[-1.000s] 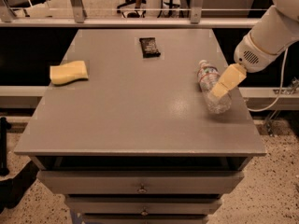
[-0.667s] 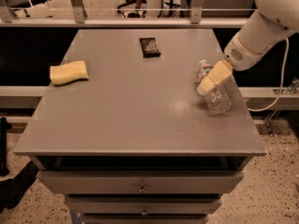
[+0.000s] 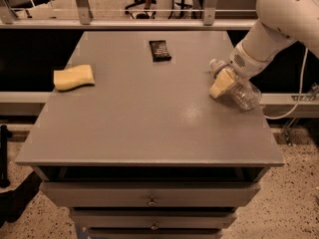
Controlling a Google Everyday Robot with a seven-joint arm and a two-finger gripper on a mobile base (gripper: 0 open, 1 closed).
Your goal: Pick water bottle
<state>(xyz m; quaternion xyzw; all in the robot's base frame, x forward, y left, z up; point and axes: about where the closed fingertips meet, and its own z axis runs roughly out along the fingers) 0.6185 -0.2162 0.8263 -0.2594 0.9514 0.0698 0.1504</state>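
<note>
- Nearest is the front of the cabinet, with stacked drawers (image 3: 149,201) and small round knobs under the grey tabletop (image 3: 139,128).
- The front half of the tabletop is bare grey, with a faint sheen right of centre.
- The water bottle (image 3: 245,93) lies on its side near the right edge of the tabletop, about halfway back. Its white cap (image 3: 215,63) points back and to the left, and its clear ribbed body points toward the front right.
- The gripper (image 3: 223,83) is down at the bottle, its pale yellow tip lying over the neck end just below the cap. I cannot tell whether the jaws are apart or clamped on the bottle.
- The white arm (image 3: 279,24) comes in from the upper right corner and slopes down to the gripper.
- A yellow sponge (image 3: 74,77) lies by the left edge, well apart from the bottle.
- Further back, near the middle of the far edge, lies a flat dark snack bar (image 3: 160,50).
- Behind the tabletop runs a metal railing (image 3: 149,23), with chair legs on the floor beyond it.
</note>
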